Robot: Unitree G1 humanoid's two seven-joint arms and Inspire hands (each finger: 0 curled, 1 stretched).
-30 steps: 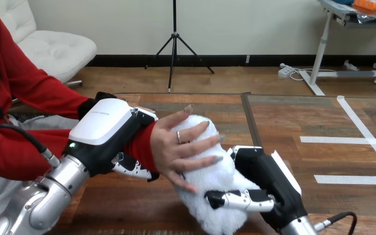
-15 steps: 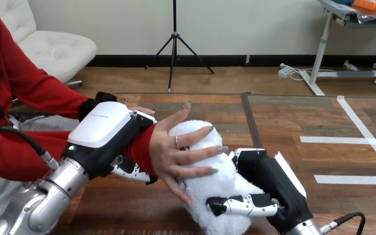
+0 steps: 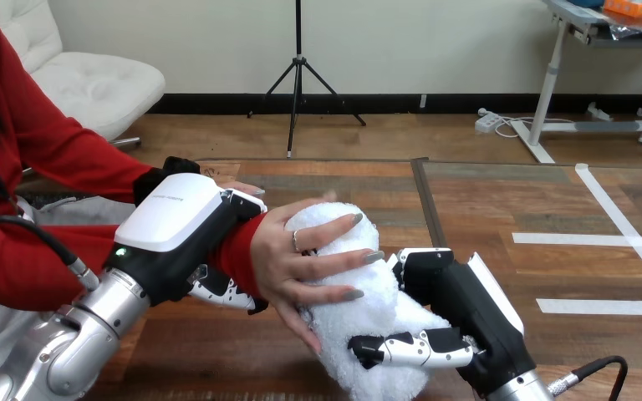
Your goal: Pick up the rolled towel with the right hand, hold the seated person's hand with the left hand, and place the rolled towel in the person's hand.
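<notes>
The person's hand [image 3: 301, 266] has curled tighter over the rolled towel [image 3: 364, 296], its lower end still pinched by the right hand [image 3: 460, 311], while the left hand [image 3: 171, 225] wraps the person's wrist [image 3: 241, 247]. Soft, light and compressible, the towel likely sits best gripped round its middle.

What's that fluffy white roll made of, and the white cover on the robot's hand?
The rolled towel looks like soft terry or fleece cloth: matte, nubbly, yielding under the person's hand. The shell on the left hand looks like hard moulded plastic, smooth with a slight sheen and crisp edges, though painted metal is possible.
</notes>
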